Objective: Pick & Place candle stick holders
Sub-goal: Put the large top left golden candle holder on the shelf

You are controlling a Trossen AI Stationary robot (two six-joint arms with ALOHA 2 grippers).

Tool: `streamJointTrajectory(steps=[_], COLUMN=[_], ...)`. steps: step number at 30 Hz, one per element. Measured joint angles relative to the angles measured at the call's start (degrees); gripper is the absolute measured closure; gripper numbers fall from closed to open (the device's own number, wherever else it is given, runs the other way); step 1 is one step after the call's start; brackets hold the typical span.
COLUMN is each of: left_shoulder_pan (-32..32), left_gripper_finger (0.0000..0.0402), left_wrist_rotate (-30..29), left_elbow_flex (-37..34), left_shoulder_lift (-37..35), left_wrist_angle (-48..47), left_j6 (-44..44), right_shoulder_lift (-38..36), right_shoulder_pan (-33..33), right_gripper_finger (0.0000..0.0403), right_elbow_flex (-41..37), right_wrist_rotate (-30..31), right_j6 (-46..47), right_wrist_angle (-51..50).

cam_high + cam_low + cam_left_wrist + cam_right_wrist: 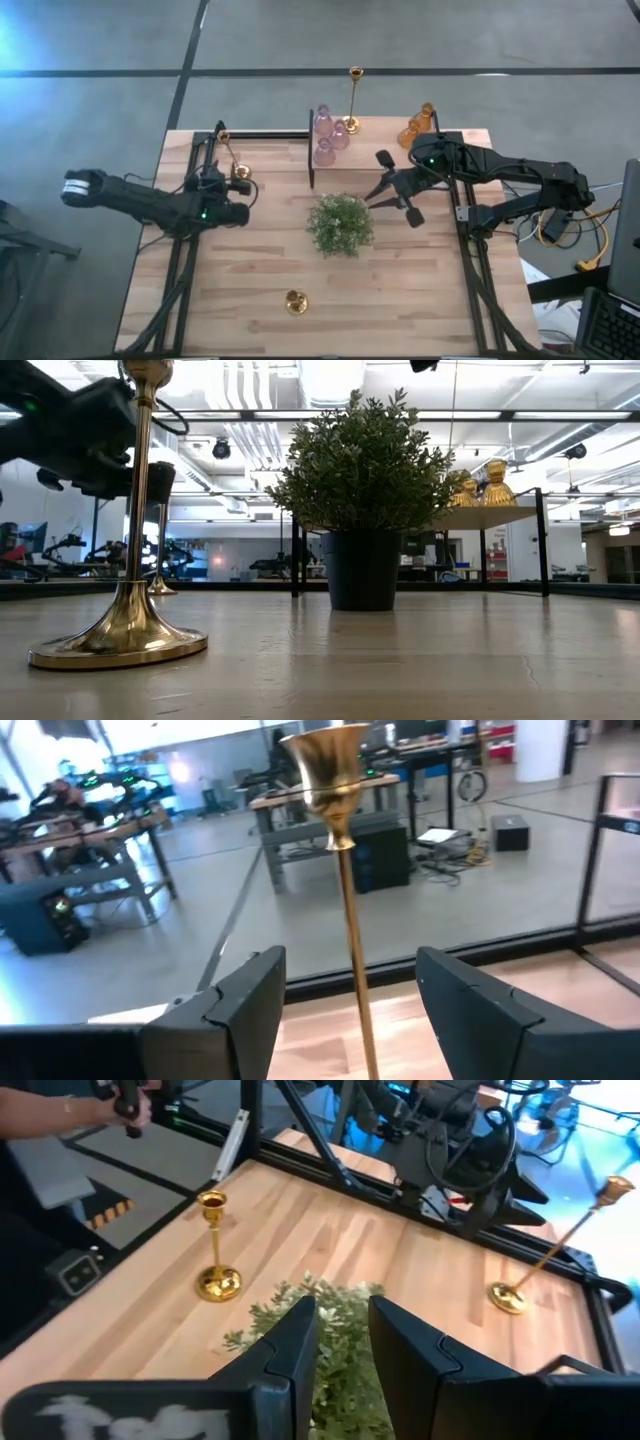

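Observation:
One brass candle stick holder point(233, 155) stands on its round base at the table's far left. Its thin stem point(356, 970) rises between the open fingers of my left gripper point(350, 975), which touch nothing. A second brass holder point(295, 301) stands near the front edge and fills the left of the low view point(130, 630). A third brass holder point(352, 100), three pink glass holders point(328, 135) and amber glass ones point(418, 125) stand on the raised shelf at the back. My right gripper point(375, 195), its fingers a little apart and empty, hovers over the plant.
A bushy green plant in a dark pot point(340, 224) stands mid-table, right under my right gripper's fingers point(290, 1350). The dark-framed shelf point(485, 517) spans the far middle. Bare wood lies at the front left and front right. A person's hand point(125, 1105) shows beyond the table.

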Motion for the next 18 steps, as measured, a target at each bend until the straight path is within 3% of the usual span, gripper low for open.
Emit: streamJointTrajectory(steps=[5, 11, 14, 18], left_shoulder_pan=[4.9, 10.2, 13.9, 19.5], left_gripper_finger=[0.0172, 0.0172, 0.0172, 0.0172], left_wrist_rotate=[2.2, 7.3, 8.1, 14.3], left_elbow_flex=[0.0, 0.0, 0.0, 0.0], left_shoulder_lift=[0.6, 1.6, 1.6, 1.8], left_wrist_angle=[7.6, 21.1, 24.2, 26.2], left_j6=[7.0, 23.5, 25.2, 25.1], right_shoulder_lift=[0.0, 0.0, 0.0, 0.0], right_shoulder_pan=[-0.3, -2.1, -2.9, -3.5], right_gripper_finger=[0.0319, 0.031, 0.0306, 0.0303], right_elbow_flex=[0.0, 0.0, 0.1, 0.1], right_wrist_rotate=[2.8, 3.3, 3.3, 3.2], right_j6=[-0.9, -1.3, -1.3, -1.3], right_wrist_angle=[0.9, 1.4, 1.3, 1.1])
